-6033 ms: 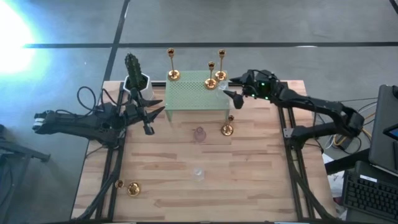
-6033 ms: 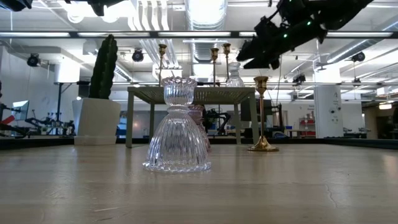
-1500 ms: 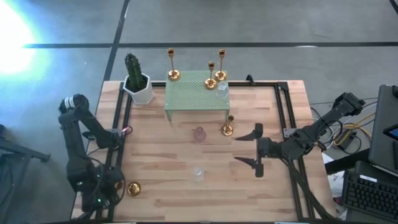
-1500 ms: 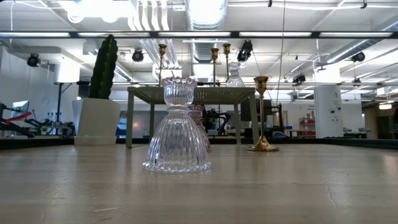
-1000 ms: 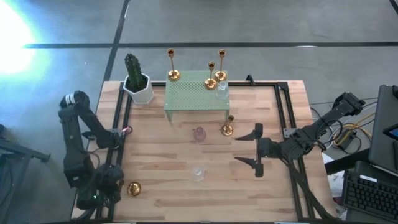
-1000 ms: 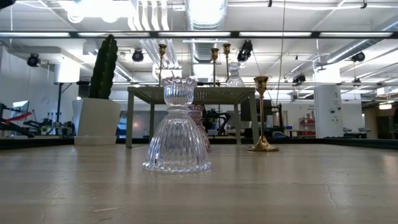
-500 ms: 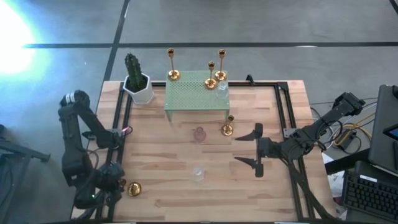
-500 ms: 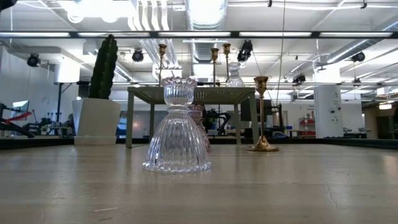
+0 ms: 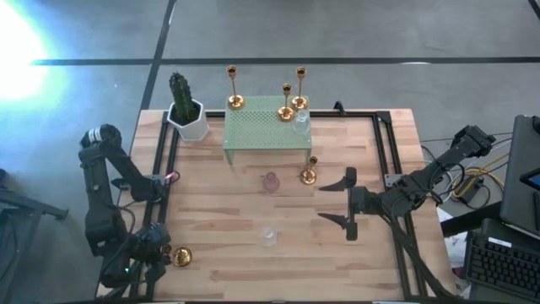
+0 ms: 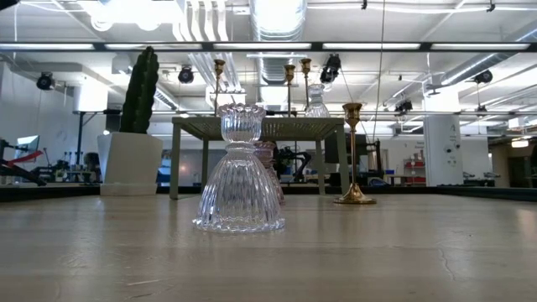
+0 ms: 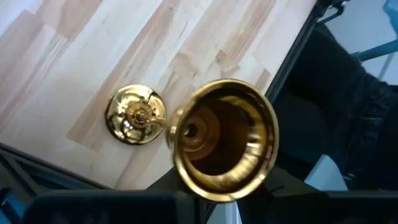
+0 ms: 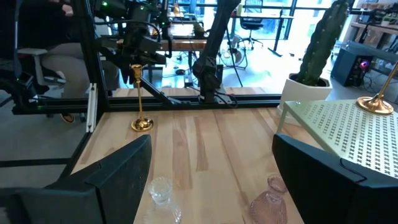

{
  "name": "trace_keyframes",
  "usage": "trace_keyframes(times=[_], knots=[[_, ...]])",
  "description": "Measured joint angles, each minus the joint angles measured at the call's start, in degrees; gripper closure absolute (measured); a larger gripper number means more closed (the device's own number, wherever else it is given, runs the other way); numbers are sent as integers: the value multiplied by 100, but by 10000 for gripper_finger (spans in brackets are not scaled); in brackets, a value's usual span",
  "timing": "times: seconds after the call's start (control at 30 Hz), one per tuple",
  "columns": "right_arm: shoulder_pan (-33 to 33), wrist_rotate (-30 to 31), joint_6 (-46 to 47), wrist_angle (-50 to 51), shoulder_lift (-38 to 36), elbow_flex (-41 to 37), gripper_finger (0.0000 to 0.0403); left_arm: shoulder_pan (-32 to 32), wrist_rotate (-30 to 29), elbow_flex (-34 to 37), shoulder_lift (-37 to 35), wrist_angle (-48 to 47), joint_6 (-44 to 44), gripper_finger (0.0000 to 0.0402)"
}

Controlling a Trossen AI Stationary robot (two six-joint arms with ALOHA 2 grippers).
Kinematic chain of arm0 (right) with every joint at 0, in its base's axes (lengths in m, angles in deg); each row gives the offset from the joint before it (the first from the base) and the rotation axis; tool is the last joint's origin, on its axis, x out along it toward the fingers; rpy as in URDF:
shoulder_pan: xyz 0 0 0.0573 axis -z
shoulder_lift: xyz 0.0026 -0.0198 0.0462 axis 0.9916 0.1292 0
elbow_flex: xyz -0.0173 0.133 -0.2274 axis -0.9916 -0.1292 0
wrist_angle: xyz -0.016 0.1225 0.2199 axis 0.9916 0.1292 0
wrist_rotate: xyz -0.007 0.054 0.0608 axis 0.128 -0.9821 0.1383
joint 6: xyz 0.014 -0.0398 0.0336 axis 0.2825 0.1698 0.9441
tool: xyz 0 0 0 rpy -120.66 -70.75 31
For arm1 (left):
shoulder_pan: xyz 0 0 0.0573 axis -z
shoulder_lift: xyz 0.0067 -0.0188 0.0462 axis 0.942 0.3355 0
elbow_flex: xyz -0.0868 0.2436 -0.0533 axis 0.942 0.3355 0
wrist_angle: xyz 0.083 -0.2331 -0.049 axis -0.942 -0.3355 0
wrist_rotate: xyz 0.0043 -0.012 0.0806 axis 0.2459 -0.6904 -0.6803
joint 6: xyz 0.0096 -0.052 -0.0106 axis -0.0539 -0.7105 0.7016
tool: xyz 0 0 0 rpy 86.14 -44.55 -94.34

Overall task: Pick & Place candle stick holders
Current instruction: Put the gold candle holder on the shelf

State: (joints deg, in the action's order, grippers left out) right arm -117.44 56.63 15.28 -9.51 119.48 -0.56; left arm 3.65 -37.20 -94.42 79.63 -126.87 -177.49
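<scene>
— When you looked down on the table, where was the left gripper [image 9: 159,249]?

— Low at the front left corner, just beside the edge. Its fingers were nearly closed beside the cup end of a tall gold holder [image 9: 180,256]. That holder stood upright, and its round base seemed to rest on the wood.

— And the right gripper [image 9: 348,203]?

— Over the right half of the table [image 9: 219,211], well apart from the left one. Its two fingers were spread wide with nothing between them.

— Where were the other candle stick holders?

— Most were at the back. A green perforated stand [image 9: 264,127] was there. A clear glass holder [image 9: 302,123] stood on its right end, and two gold ones, the middle gold holder [image 9: 286,102] and the right gold holder [image 9: 299,89], were close by it at the back right corner. The left gold holder [image 9: 235,89] stood at the stand's back left corner. Whether those three sat on the stand or just behind it, I couldn't tell.

— Anything in front of the stand?

— A short gold holder [image 9: 309,174] was near its front right leg. A pinkish glass holder [image 9: 270,181] was just to the left of that. A ribbed clear holder [image 10: 241,172] stood alone, nearer the front, roughly mid-table.

— And the plant?

— A cactus [image 9: 180,89] in a white pot [image 9: 187,121] sat left of the stand.
</scene>
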Motion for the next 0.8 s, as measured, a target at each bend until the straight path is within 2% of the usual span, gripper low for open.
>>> trace_keyframes(times=[0.23, 0.8], knots=[[-1, 0, 0, 0, 0, 0, 78, 20, -370, -12, -11, 40, 83, 335], [-1, 0, 11, 0, 0, 0, 78, 20, -275, -5, 35, -254, 46, 298]])
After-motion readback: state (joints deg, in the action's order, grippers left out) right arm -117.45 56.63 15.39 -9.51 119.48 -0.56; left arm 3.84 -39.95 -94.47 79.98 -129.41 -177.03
